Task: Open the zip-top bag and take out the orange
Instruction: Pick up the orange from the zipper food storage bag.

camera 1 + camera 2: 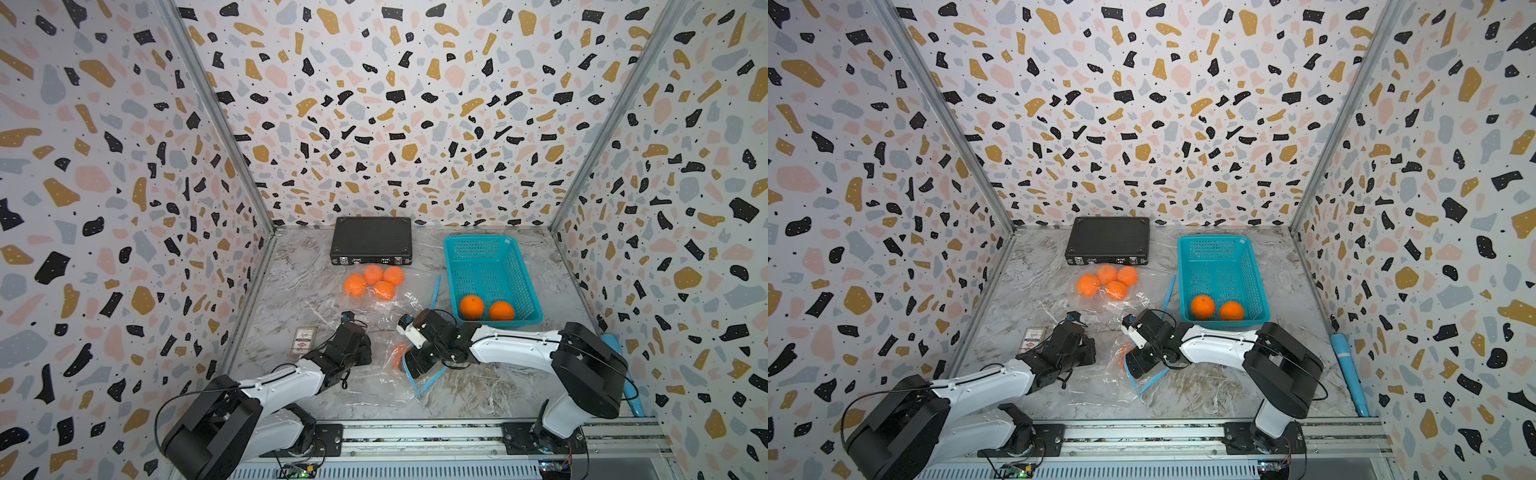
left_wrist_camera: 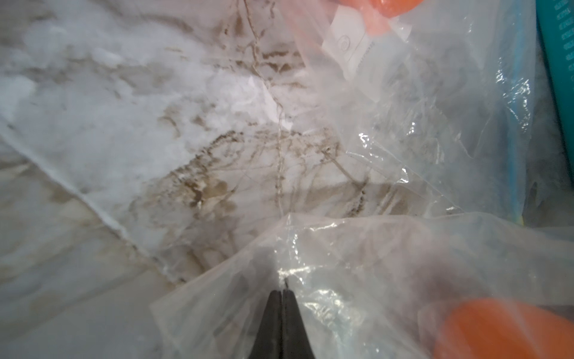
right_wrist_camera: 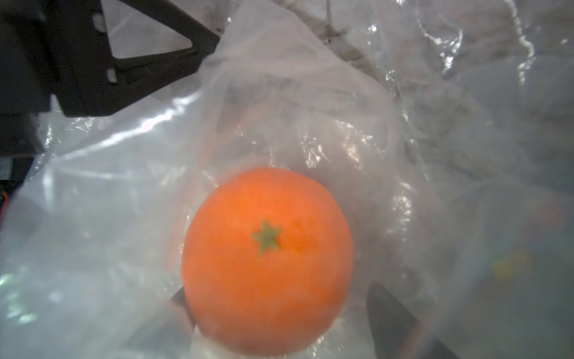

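The clear zip-top bag (image 1: 374, 376) with a blue zip strip (image 1: 415, 388) lies crumpled at the front middle of the marble table. My left gripper (image 2: 282, 292) is shut, pinching a fold of the bag's film at its tips; in a top view it (image 1: 369, 351) sits at the bag's left side. The orange (image 3: 267, 261), green stem star up, lies inside the bag. My right gripper (image 3: 279, 292) reaches into the bag, open, one finger at each side of the orange and a gap at one of them. Both top views show only a sliver of the orange (image 1: 1124, 353).
A second clear bag with several oranges (image 1: 374, 282) lies behind. At the back right stands a teal basket (image 1: 486, 266) holding two oranges (image 1: 471, 306). A black case (image 1: 371, 240) is at the back wall, a small card pack (image 1: 303, 340) at the left, a blue tube (image 1: 1347, 374) along the right wall.
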Tool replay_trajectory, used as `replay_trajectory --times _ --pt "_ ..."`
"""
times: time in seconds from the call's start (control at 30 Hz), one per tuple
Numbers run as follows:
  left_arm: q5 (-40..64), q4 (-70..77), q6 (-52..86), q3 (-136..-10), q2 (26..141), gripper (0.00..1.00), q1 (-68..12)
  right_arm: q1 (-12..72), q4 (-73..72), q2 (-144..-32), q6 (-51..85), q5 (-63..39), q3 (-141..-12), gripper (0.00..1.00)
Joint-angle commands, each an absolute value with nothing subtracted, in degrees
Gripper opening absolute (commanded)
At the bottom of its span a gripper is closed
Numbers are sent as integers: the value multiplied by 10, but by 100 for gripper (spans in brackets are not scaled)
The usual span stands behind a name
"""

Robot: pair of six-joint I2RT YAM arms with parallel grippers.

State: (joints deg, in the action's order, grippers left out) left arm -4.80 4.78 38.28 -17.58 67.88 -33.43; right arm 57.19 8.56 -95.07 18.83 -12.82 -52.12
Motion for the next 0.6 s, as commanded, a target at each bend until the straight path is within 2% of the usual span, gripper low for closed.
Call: replay_trajectory --times 0.0,0.17,0.37,0.57 --pt "-34 64 380 -167 669 0 -331 574 74 -955 182 -136 -539 88" --pt "-29 72 379 -165 678 0 -331 575 47 -979 177 -146 -552 88" --pt "-41 68 377 -167 687 0 -330 576 79 -953 186 -126 -542 65" --pt "-49 68 383 -178 713 0 -328 576 66 -882 213 -152 -485 65"
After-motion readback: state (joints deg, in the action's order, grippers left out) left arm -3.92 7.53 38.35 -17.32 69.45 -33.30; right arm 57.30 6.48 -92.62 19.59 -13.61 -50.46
